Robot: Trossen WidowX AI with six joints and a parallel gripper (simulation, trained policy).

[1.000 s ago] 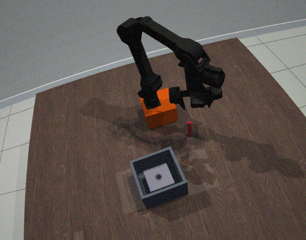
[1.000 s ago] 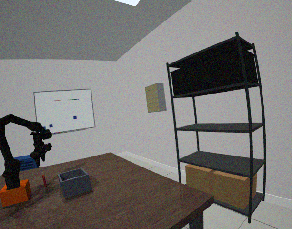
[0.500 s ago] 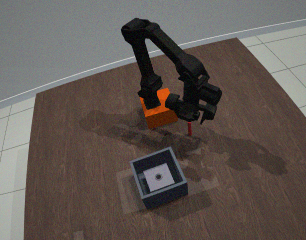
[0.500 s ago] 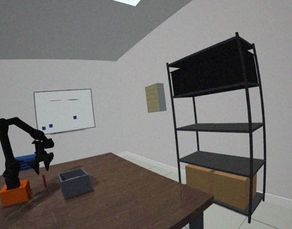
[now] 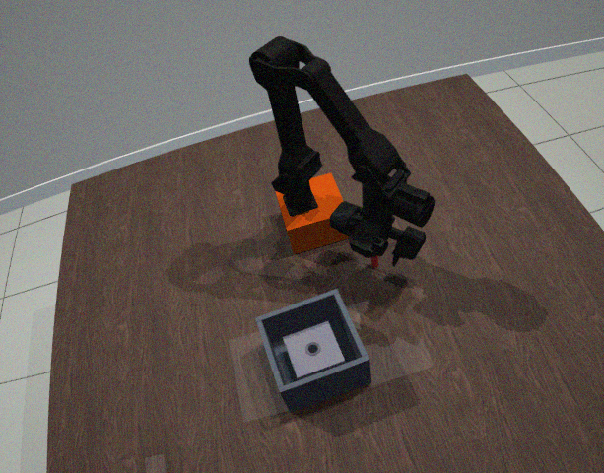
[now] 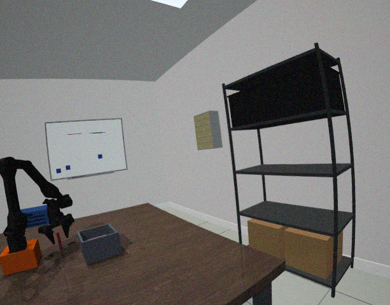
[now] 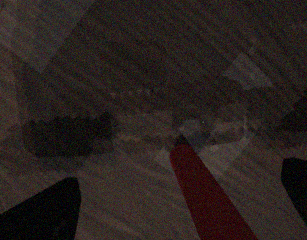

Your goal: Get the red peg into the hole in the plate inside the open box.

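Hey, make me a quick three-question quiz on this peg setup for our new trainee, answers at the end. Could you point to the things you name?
1. True or false: the red peg (image 5: 374, 262) (image 6: 59, 241) (image 7: 205, 197) stands upright on the table (image 5: 139, 381) (image 6: 175, 249).
2. Fill in: the gripper (image 5: 383, 258) (image 6: 60, 240) is ____.
3. Which holds the plate (image 5: 304, 364) with the hole: A) open gray box (image 5: 327, 389) (image 6: 101, 248), B) orange block (image 5: 319, 236) (image 6: 22, 260)?

Key: 1 true; 2 open; 3 A

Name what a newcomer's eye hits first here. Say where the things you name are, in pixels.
Likely the black jointed robot arm (image 5: 345, 114) (image 6: 11, 193), rising from a bright orange block (image 5: 317, 236) (image 6: 22, 262) on the brown wooden table (image 5: 139, 356) (image 6: 188, 249). Next, the thin red peg (image 5: 374, 262) (image 6: 59, 241) (image 7: 208, 200), upright below the arm's open black gripper (image 5: 382, 260) (image 6: 60, 239), and the open blue-grey box (image 5: 327, 386) (image 6: 102, 248) beside it, with a pale holed plate (image 5: 297, 356) at its bottom.
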